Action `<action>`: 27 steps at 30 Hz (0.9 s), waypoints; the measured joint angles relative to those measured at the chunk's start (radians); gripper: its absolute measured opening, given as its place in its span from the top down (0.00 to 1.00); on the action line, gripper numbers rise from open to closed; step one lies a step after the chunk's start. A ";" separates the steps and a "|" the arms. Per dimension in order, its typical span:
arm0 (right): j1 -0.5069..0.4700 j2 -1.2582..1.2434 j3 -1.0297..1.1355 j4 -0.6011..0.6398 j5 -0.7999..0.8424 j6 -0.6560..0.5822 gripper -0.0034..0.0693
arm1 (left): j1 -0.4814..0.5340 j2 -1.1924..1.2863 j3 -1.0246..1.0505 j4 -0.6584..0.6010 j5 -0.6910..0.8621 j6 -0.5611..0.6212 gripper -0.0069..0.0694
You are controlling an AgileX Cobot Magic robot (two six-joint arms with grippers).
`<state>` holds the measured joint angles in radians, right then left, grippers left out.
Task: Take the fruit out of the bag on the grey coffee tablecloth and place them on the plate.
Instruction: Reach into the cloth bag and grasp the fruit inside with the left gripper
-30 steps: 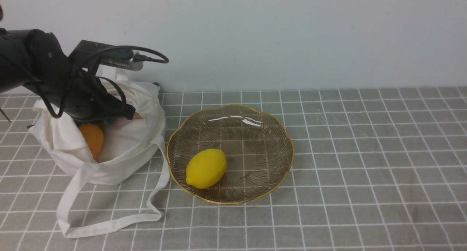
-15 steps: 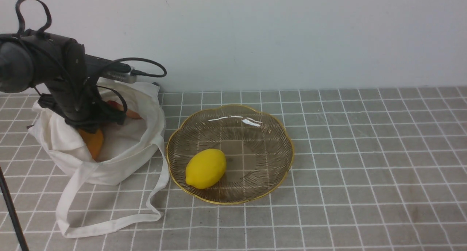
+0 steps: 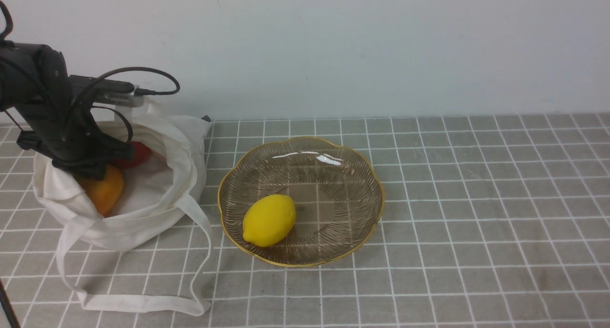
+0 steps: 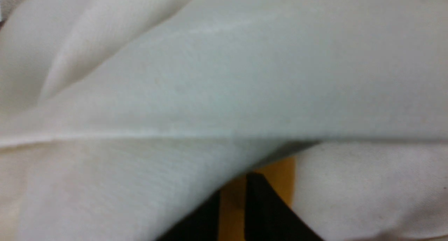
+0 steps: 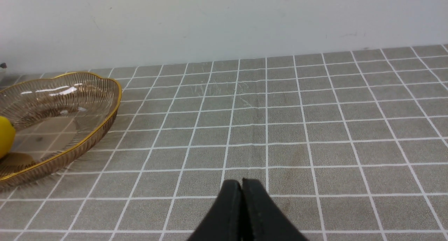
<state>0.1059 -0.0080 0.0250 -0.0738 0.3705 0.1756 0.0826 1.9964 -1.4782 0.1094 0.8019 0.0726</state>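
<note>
The off-white bag [image 3: 143, 218] lies open at the left on the grey coffee tablecloth [image 3: 476, 199]. My left arm [image 3: 62, 128] reaches down into it. An orange mango-like fruit [image 3: 102, 192] and a red fruit [image 3: 138, 154] show inside the bag. In the left wrist view, bag cloth [image 4: 224, 76] fills the picture. My left gripper [image 4: 232, 190] has its fingertips a narrow gap apart, with orange fruit [image 4: 280, 178] showing between and beyond them. Cloth hides part of one finger. The plate [image 3: 305, 138] holds a yellow lemon-like fruit [image 3: 269, 220]. My right gripper [image 5: 241, 185] is shut and empty above the cloth.
The bag's long strap [image 3: 138, 305] loops over the cloth in front of the bag, close to the plate's left side. A pale wall [image 3: 381, 46] stands behind the table. The plate's edge [image 5: 87, 139] shows in the right wrist view.
My left arm has swung left and more upright inside the bag. The bag and its strap have shifted left with it, and the red fruit now shows.
</note>
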 joint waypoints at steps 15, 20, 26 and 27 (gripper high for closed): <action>0.000 0.000 0.000 0.000 0.000 0.000 0.97 | 0.000 0.038 -0.003 -0.002 -0.046 0.000 0.05; 0.000 0.000 0.000 0.000 0.000 0.000 0.97 | 0.000 0.069 -0.005 0.005 -0.049 0.000 0.06; 0.000 0.000 0.000 0.000 0.000 0.000 0.97 | -0.001 0.077 -0.008 0.005 -0.042 -0.007 0.26; 0.000 0.000 0.000 0.000 0.000 0.000 0.97 | -0.002 0.077 -0.011 0.005 -0.029 -0.007 0.26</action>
<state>0.1059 -0.0080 0.0250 -0.0738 0.3705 0.1756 0.0808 2.0737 -1.4896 0.1144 0.7727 0.0653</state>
